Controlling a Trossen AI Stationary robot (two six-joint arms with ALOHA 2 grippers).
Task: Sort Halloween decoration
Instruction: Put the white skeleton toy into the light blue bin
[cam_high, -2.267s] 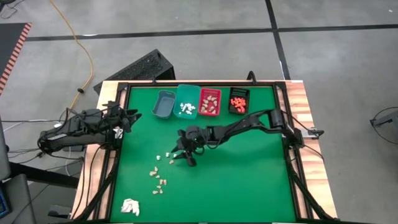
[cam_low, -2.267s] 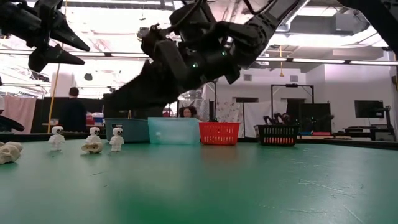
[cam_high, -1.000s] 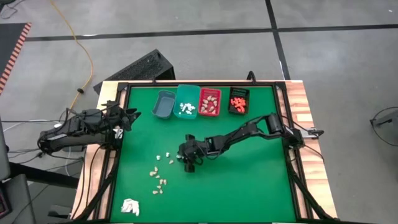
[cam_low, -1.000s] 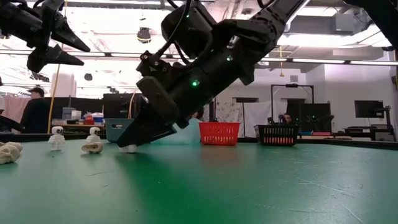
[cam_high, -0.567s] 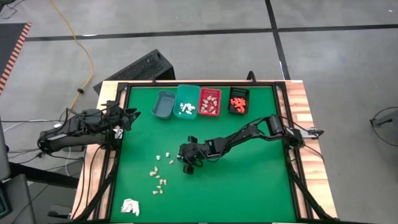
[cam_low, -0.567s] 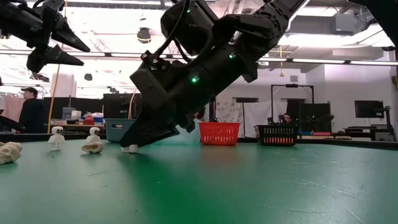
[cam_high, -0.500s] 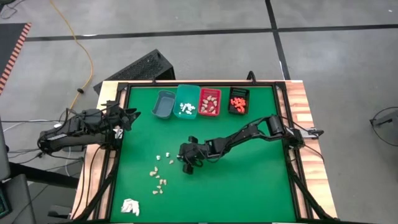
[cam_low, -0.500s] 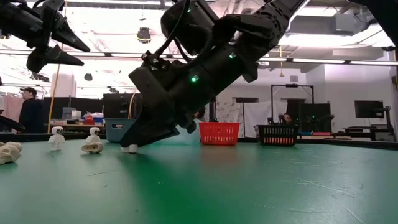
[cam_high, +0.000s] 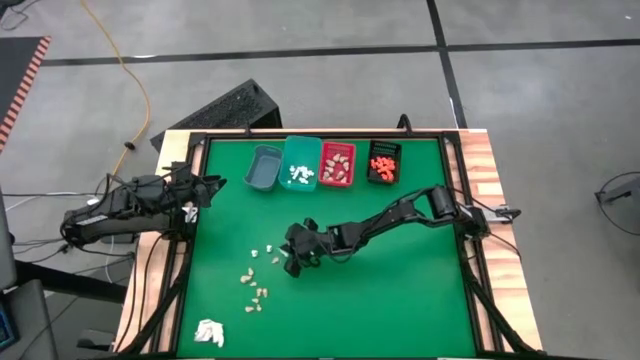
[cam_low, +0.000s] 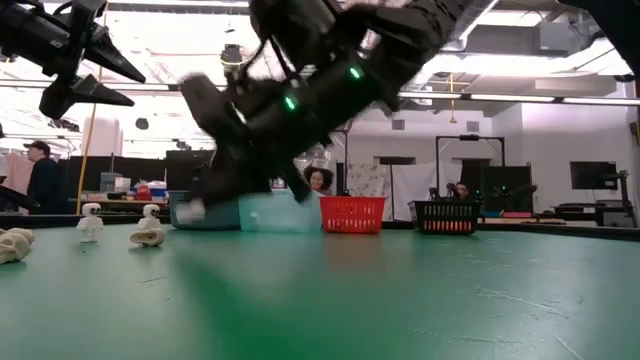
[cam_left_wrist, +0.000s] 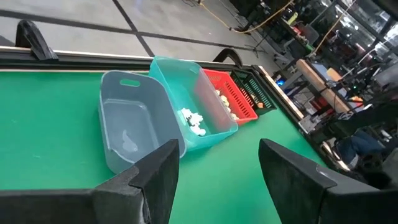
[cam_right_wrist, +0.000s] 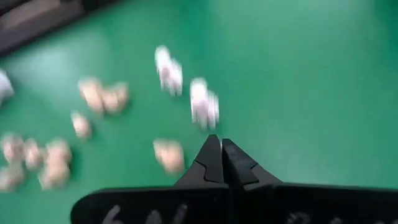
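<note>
Loose Halloween decoration pieces (cam_high: 256, 284), white and beige, lie on the green mat left of centre. My right gripper (cam_high: 292, 266) is just to the right of them, fingers shut (cam_right_wrist: 219, 142). In the low view a tiny white piece (cam_low: 190, 210) shows at its fingertips, off the mat. Two white figures (cam_low: 90, 222) stand upright on the mat to the left of it. My left gripper (cam_high: 208, 185) waits open above the table's left edge, with nothing between its fingers (cam_left_wrist: 217, 149). My right gripper has the tiny white piece (cam_low: 190, 210) at the very ends of its fingers. They slant down from the table's right. The piece hangs clear of the mat. The right wrist view does not show it, so which part is pinched cannot be told.
Along the far edge stands a row of bins: grey (cam_high: 263, 167), teal (cam_high: 300, 163) with white pieces, red (cam_high: 337, 163) with beige ones, black (cam_high: 383, 161) with orange ones. A white papery wad (cam_high: 208, 331) lies at the near left corner. People show in the room behind.
My right gripper has come down onto a white piece on the mat and shut on it. It has then swung up and toward the table's left, and the piece has left the mat with it.
</note>
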